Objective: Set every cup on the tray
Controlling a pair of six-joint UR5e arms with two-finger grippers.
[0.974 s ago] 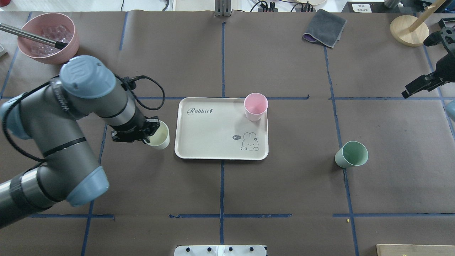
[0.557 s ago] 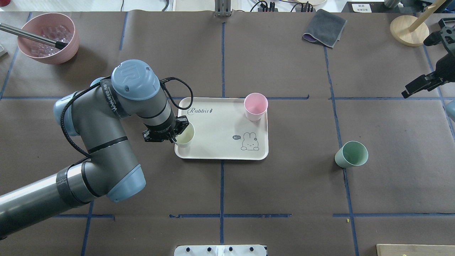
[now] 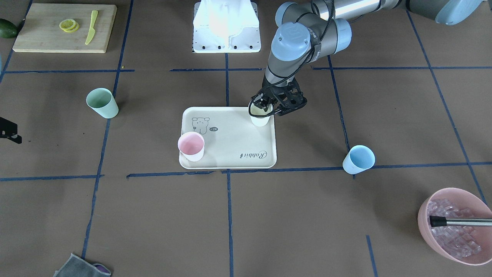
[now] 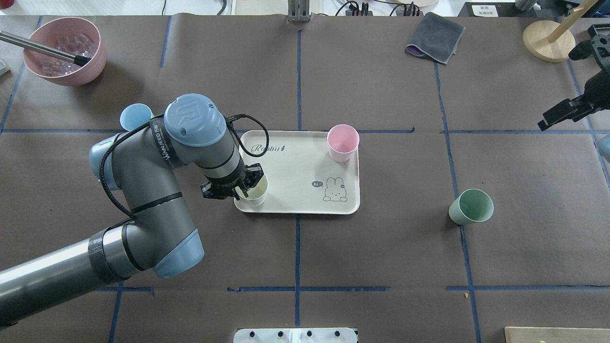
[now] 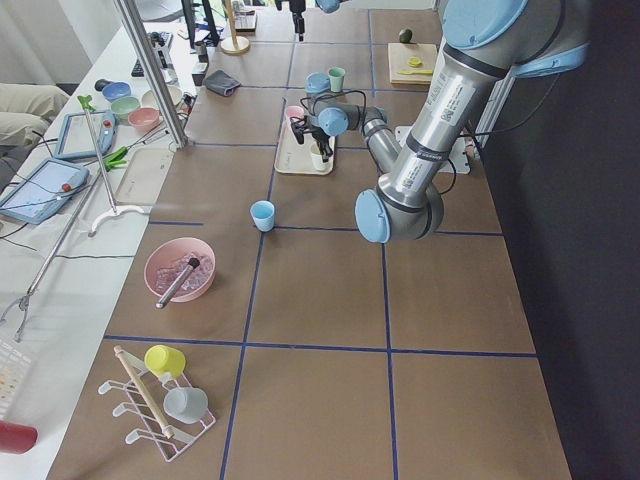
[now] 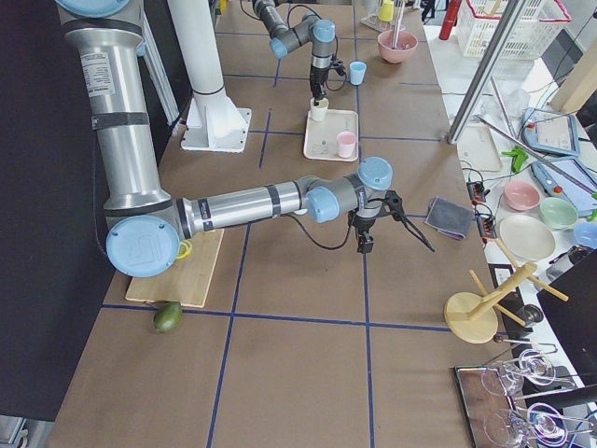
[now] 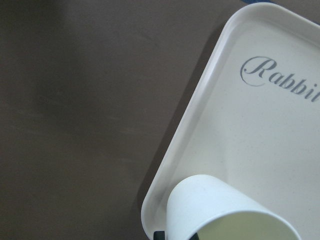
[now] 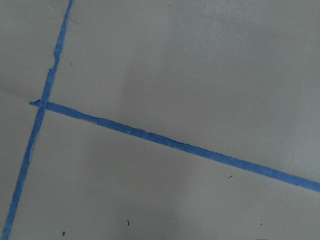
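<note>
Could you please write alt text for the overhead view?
The left arm's pincer is letting go of a cream cup at the near-left corner of the tray, which holds a pink cup. A green cup and a blue cup stand outside it.

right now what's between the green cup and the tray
Overhead view: only bare table paper separates green cup and tray.

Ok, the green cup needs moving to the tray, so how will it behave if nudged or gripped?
The green cup looks empty, so probably light. It tapers to a narrower base, so a push near the rim may tip it. Its matte wall likely grips fairly well.
</note>
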